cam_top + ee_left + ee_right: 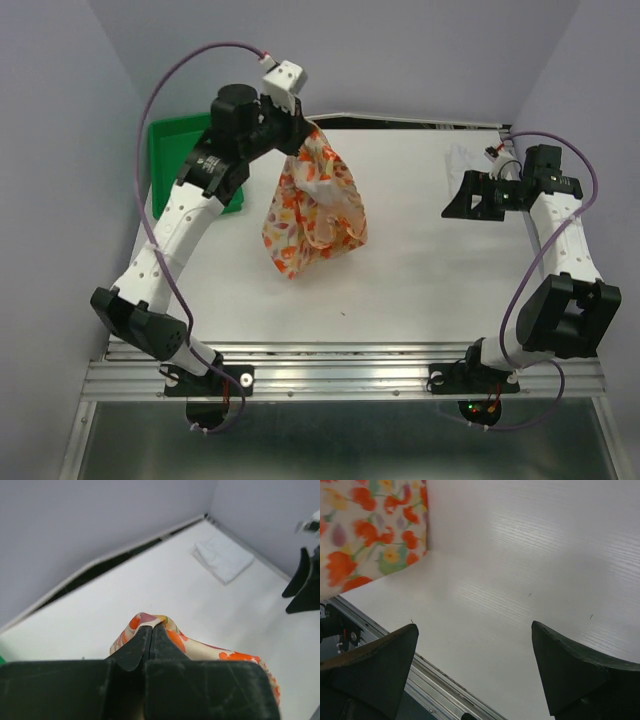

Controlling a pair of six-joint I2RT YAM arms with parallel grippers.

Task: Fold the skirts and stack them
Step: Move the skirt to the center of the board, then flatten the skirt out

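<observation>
**Hanging from the left gripper (305, 138): the floral skirt (315, 210)**

From above, the printed cloth dangles over the middle of the table (420, 270), near the green tray (165, 150). The right gripper (455, 198) hovers well apart at the right side.

On the left wrist view, the jaws are pressed together on a bunched edge of the floral skirt. The white skirt (223, 557) lies folded flat near the far corner.

On the right wrist view, the jaws stand wide apart, holding nothing.
</observation>
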